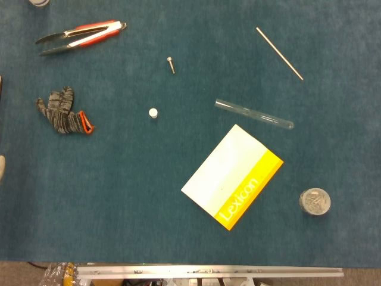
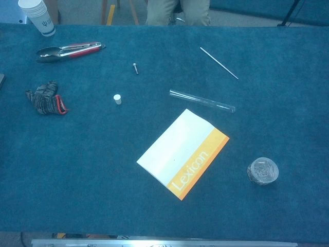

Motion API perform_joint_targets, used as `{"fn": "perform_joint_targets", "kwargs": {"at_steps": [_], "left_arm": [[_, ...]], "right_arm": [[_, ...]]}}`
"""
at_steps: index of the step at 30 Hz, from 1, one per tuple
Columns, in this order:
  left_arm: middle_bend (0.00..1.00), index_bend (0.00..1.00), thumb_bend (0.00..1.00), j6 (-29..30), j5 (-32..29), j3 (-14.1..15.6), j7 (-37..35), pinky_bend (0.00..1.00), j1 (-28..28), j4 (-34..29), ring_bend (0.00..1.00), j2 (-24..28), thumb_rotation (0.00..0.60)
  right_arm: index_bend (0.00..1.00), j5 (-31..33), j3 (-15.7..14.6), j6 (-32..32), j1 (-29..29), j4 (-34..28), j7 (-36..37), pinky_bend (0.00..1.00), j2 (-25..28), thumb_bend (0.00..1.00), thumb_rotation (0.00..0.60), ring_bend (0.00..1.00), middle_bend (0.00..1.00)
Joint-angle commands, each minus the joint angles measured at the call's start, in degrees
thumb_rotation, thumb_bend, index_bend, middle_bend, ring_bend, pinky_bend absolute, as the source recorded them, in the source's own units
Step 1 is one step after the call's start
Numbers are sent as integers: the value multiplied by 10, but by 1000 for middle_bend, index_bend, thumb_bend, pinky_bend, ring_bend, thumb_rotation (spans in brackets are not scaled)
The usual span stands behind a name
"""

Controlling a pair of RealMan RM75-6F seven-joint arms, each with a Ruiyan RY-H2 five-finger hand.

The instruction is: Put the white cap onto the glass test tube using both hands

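A small white cap (image 1: 153, 112) (image 2: 117, 99) stands on the blue table cloth, left of centre. The glass test tube (image 1: 254, 114) (image 2: 202, 101) lies flat to its right, angled down toward the right, just above a white and yellow booklet. Cap and tube lie well apart. Neither hand shows in the head view or the chest view.
A white and yellow Lexicon booklet (image 1: 232, 176) (image 2: 183, 153) lies in the middle. Red-handled tongs (image 1: 80, 36) (image 2: 68, 50), a knitted glove (image 1: 63, 112) (image 2: 46, 98), a small screw (image 1: 171, 64), a thin rod (image 1: 279, 53) (image 2: 219, 63), a round clear tub of paper clips and a paper cup (image 2: 37, 16) are scattered around.
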Motion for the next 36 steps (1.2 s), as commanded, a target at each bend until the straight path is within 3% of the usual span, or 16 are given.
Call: {"fn": "perform_joint_targets", "kwargs": {"at_steps": [1, 36], "left_arm": [[215, 212, 323, 1, 1, 0, 1, 95, 1, 0, 84, -1, 600], [217, 213, 324, 3, 6, -2, -11, 95, 0, 7, 84, 1, 600]], "right_arm": [[379, 0, 0, 0, 0, 0, 0, 323, 0, 309, 600, 220, 284], [379, -1, 17, -23, 26, -37, -26, 323, 21, 309, 600, 220, 284]]}}
